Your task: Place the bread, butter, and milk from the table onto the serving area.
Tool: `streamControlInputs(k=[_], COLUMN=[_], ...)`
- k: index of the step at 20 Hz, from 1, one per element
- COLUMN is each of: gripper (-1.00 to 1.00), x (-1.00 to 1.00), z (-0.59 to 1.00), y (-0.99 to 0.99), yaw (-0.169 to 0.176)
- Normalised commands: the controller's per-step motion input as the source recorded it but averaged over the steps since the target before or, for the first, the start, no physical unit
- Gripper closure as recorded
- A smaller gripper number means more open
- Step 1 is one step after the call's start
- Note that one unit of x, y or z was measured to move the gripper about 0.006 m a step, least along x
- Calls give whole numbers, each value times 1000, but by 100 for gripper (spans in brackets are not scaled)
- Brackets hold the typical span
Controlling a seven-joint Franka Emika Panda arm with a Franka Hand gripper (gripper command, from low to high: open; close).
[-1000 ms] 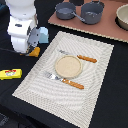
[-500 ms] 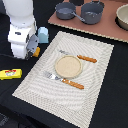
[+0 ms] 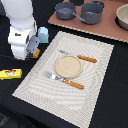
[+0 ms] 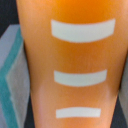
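Black covers the table (image 3: 110, 95) that carries everything. On it lies the serving area, a large beige striped rectangular placemat (image 3: 95, 75) holding a round tan plate (image 3: 67, 66), with an orange-handled fork (image 3: 65, 80) on the near side and an orange-handled knife (image 3: 79, 56) on the far side. At the exterior view's left, the white robot arm (image 3: 21, 30) stands low beside the placemat's far left corner. Its pincer is mostly hidden behind the arm body there, and whether it is clenched or released cannot be told. The wrist view is filled by the golden-orange oblong bread loaf (image 4: 70, 65) with pale score marks. A pale blue-white milk carton (image 3: 43, 34) stands just beside the arm. The flat yellow butter packet with a red label (image 3: 10, 74) lies left of the placemat. Two dark grey pots (image 3: 80, 11) sit on a pinkish-brown board (image 3: 107, 30) at the far side.
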Motion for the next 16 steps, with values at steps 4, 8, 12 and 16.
streamControlInputs(k=[4, 8, 12, 16], gripper=[100, 100, 100, 100], x=[-36, 173, 750, 983], z=[177, 1000, 1000, 1000], y=[-16, -8, 13, 69], yaw=[10, -34, -44, -9])
